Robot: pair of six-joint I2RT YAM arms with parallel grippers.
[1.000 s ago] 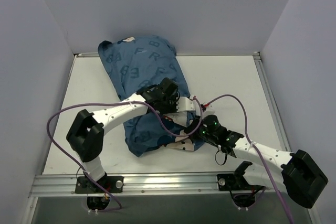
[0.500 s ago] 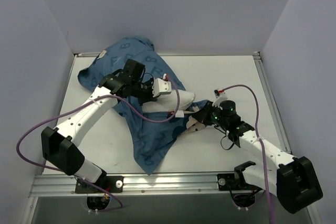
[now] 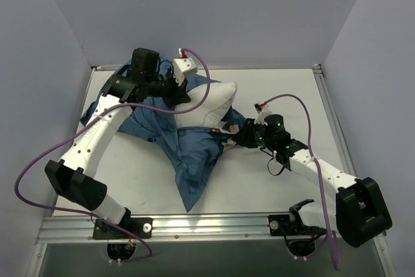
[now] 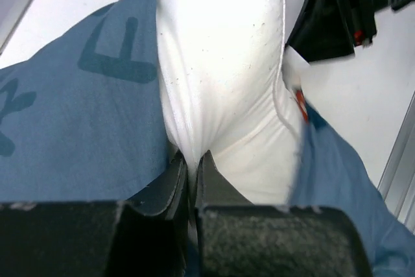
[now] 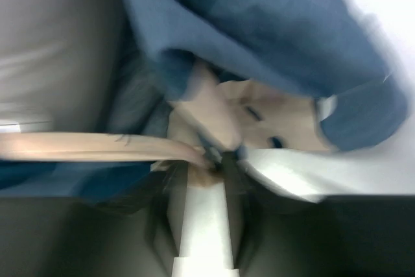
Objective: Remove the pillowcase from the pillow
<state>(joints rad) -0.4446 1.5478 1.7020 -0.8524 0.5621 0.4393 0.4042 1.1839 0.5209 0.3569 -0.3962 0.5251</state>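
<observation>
The white pillow [image 3: 217,102] lies at the back centre, half out of the blue printed pillowcase [image 3: 188,154], which trails from the back left toward the front edge. My left gripper [image 3: 184,93] is shut on a pinch of the pillow's left end. In the left wrist view my left gripper [image 4: 192,163] clamps white pillow fabric [image 4: 220,63], with the pillowcase [image 4: 78,108] to its left. My right gripper [image 3: 232,137] is opening at the pillowcase's open edge beside the pillow. The right wrist view is blurred: my right gripper [image 5: 224,159] is at a thin beige strip of the pillowcase.
The white table [image 3: 292,95] is boxed in by lilac walls at the back and both sides. An aluminium rail [image 3: 214,225] runs along the front edge. Purple cables loop from both arms over the table's left and right parts.
My left gripper has pulled the pillow back and left toward the far wall, so more white shows. My right gripper has held the pillowcase, shifting slightly back. The pillowcase has been lifted and hangs in folds.
</observation>
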